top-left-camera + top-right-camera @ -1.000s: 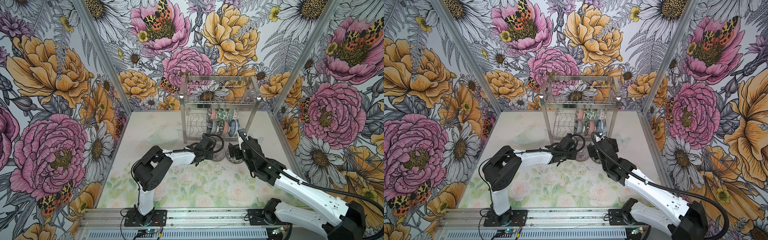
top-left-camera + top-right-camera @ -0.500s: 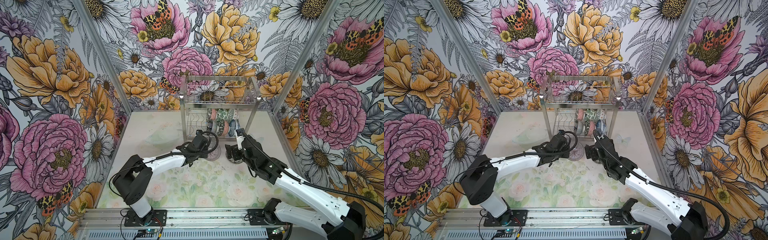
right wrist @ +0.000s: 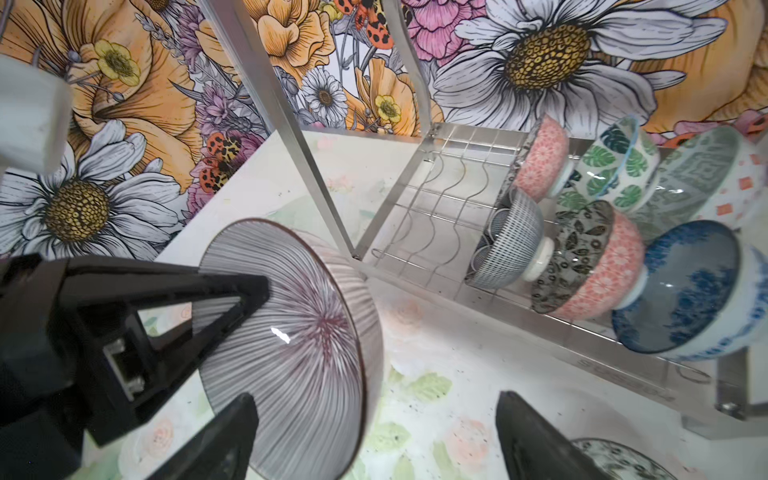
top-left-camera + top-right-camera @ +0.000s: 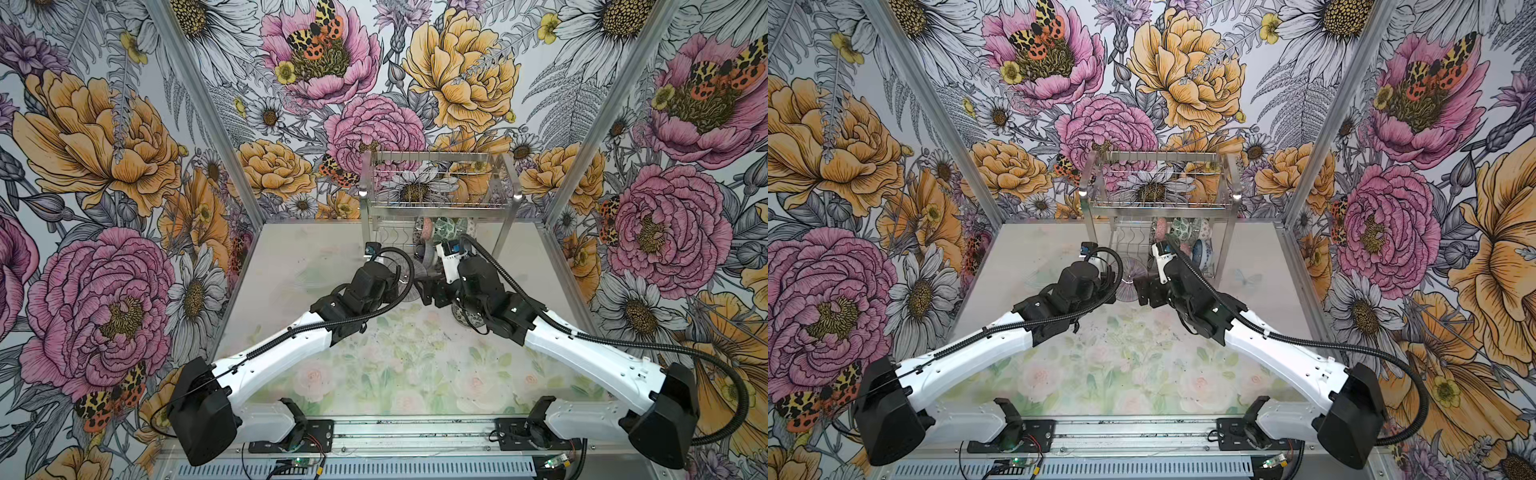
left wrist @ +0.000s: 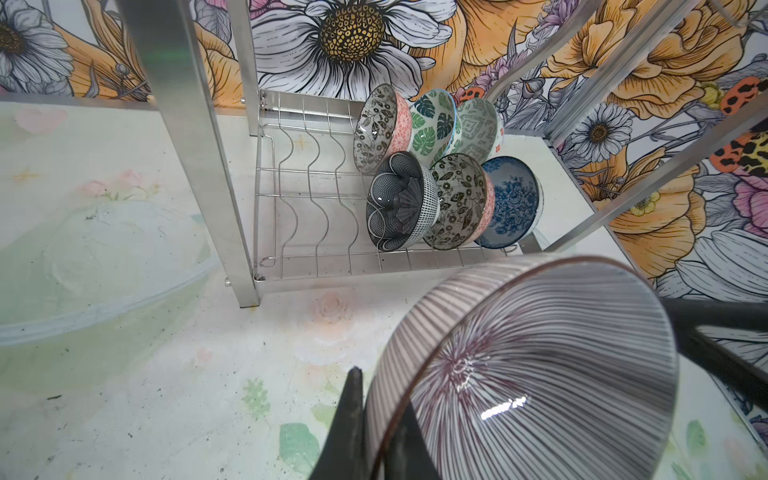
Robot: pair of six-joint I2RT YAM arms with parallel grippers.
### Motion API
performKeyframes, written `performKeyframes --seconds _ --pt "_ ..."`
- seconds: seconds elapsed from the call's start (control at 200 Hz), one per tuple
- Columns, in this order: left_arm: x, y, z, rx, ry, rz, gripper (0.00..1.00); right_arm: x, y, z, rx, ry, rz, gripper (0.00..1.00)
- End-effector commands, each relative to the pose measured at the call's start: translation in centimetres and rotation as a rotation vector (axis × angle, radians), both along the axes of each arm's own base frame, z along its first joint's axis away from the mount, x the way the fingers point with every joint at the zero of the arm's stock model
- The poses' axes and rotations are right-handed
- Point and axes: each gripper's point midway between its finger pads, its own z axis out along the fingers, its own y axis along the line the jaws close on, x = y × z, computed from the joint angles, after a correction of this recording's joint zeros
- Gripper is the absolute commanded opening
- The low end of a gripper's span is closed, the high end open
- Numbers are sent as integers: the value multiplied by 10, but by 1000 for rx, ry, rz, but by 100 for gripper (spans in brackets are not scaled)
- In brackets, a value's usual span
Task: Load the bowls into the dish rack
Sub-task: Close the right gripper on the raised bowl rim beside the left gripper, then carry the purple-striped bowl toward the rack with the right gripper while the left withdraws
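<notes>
Step in hand: bowl handover, L arm to R arm.
- left end effector (image 5: 374,411) is clamped on the rim of the striped bowl (image 5: 532,374). One finger is inside the bowl, one outside.
- The bowl is held off the worktop (image 4: 395,365), tipped nearly on edge, just in front of the rack (image 4: 440,203).
- right end effector (image 3: 374,399) has its jaws spread wide and grips nothing. It hovers just beside the striped bowl.
- Lower tier: six racked bowls (image 5: 401,199) stand on edge in two rows at one end. The wavy dividers (image 5: 316,199) next to them are free. Upper tier looks empty.
- One loose bowl (image 3: 619,457) sits on the worktop by the R arm, mostly hidden in both top views.

Progress, est.: six in, one in hand, at least one left to load.

Next move calls for:
- Keep the bowl on edge and pass it under the upper tier, clear of the front post (image 5: 195,145).
- Seat it in the free slot beside the dark net-pattern bowl, w/o knocking that row.
- It's only a rim pinch, so the bowl may pivot. Let go only once the R arm holds it.
- R arm first takes the striped bowl from the L arm.

Writing: faint embossed lettering on the rack's front rail (image 3: 615,370), prob. a maker's mark, too blurred to read. No other labels seen.
</notes>
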Motion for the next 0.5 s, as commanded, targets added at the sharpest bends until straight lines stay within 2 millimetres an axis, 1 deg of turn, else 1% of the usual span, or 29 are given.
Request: performKeyframes --seconds 0.0,0.075,0.095,0.13,0.245,0.29,0.33,0.41,0.415,0.43,0.465,0.475,0.495 --pt "2 8 22 -25 -67 23 0 12 16 14 103 0 -43 76" --pt "1 9 24 -33 -73 20 0 21 19 11 132 7 -84 59" --pt "0 9 25 -34 -74 18 0 22 19 11 140 7 -92 52" --pt "0 10 25 -35 -76 19 0 24 20 10 146 8 -107 43" --pt "-2 12 25 -38 -80 18 0 31 21 12 167 -4 -131 21" --pt "-3 13 24 -41 -82 19 0 32 22 13 169 -7 -132 9" --pt "-3 15 23 -42 -81 20 0 33 22 16 169 -12 -133 1" --pt "-4 19 22 -40 -81 29 0 34 21 18 165 -24 -141 0" --pt "-4 19 22 -40 -81 30 0 30 25 18 165 -24 -129 0" --pt "-3 21 22 -39 -81 34 0 27 29 18 161 -26 -119 0" --pt "-4 24 21 -33 -79 38 0 28 26 19 153 -35 -127 0" --pt "-4 25 21 -30 -79 40 4 28 26 20 150 -39 -130 0" --pt "-5 28 21 -25 -80 45 15 29 24 21 145 -46 -136 0"
